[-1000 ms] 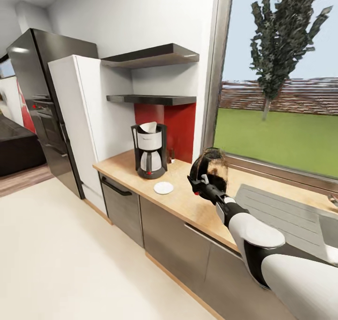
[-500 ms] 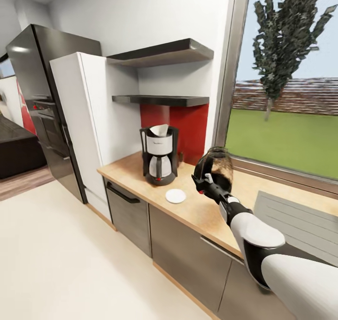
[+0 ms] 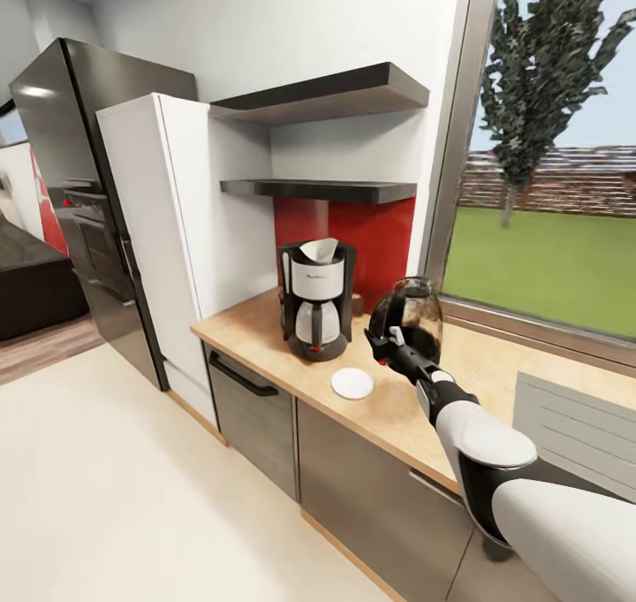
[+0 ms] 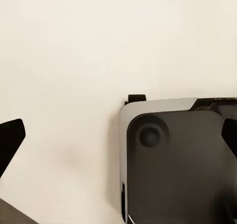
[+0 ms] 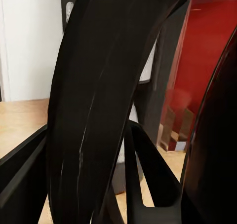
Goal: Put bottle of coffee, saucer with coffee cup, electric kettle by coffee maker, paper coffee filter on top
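Electric kettle, dark translucent body with black handle [image 3: 408, 317]: held off the wooden desk [image 3: 265, 341] by the right hand [image 3: 386, 347], which is closed around the handle; the kettle is upright, to the right of the coffee maker and apart from it. Contents cannot be made out through the dark wall. In the right wrist view the black curved handle [image 5: 103, 100] passes close before the camera.

Black and silver drip coffee maker with opaque silver jug: standing on the desk before the red back panel [image 3: 371, 240]. White paper coffee filter [image 3: 318, 250]: sitting in the top of the machine.

Small round white saucer [image 3: 352, 383]: flat on the desk, just in front and to the right of the coffee maker, bare.

Two dark wall shelves [image 3: 322, 142]: above the coffee maker.

Left hand [image 4: 118, 145]: fingers spread wide, holding nothing, over pale floor and the robot's grey base [image 4: 177, 160].
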Available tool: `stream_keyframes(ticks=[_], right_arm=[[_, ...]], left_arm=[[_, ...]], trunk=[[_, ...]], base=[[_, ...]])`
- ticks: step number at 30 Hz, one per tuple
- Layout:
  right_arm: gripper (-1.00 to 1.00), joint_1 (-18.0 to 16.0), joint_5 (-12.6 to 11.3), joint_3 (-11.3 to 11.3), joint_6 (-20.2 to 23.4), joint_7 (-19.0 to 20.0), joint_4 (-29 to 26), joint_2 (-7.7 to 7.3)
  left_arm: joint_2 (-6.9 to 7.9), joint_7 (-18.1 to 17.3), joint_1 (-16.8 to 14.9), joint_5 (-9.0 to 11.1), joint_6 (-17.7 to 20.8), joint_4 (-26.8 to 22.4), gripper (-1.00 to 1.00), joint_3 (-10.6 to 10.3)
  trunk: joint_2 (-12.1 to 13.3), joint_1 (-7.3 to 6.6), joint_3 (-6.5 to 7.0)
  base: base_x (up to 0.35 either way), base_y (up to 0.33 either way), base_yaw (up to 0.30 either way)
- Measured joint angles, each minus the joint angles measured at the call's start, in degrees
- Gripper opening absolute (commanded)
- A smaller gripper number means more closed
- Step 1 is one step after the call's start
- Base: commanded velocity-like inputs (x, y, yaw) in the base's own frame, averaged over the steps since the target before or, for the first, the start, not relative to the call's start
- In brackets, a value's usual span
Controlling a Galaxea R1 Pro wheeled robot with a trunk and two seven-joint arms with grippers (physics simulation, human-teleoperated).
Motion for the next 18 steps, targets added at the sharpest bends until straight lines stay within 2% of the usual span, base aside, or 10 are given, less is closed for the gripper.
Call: stream_keyframes(ticks=[7,18], right_arm=[[-1.00,0.01,-0.29,-0.05,0.04,0.01,-2.92,-0.24],[-1.00,0.28,0.11,0.00,-0.18,0.05,-3.25,-0.31]], left_arm=[[-0.02,0.00,0.00,0.00,0.00,0.07,1.00,0.00],[0.01,0.00,0.00,0.00,0.03,0.07,1.00,0.00]], trunk=[[-0.01,-0.01,0.00],[0.00,-0.02,0.00]], base=[[0.043,0.004,0.000],[0.238,0.056,0.000]])
